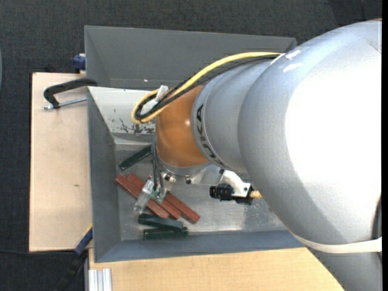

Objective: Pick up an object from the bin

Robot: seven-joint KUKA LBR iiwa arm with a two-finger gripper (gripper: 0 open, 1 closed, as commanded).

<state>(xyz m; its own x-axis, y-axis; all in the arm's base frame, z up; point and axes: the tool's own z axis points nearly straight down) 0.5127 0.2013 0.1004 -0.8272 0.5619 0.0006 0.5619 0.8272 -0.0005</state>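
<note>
My gripper reaches down into the bin's left half, and its tip rests on or just above three reddish-brown flat bars. These bars lie side by side, slanting from upper left to lower right. Just below them, by the bin's near wall, lie two dark green bars. Another dark green bar leans up and to the left of the gripper. Part of the brown bars is hidden under the gripper.
A small white and black thing with an orange tip is mounted on the arm, to the gripper's right. The arm's big grey body and its orange cover with a yellow cable hang over the bin's middle and right.
</note>
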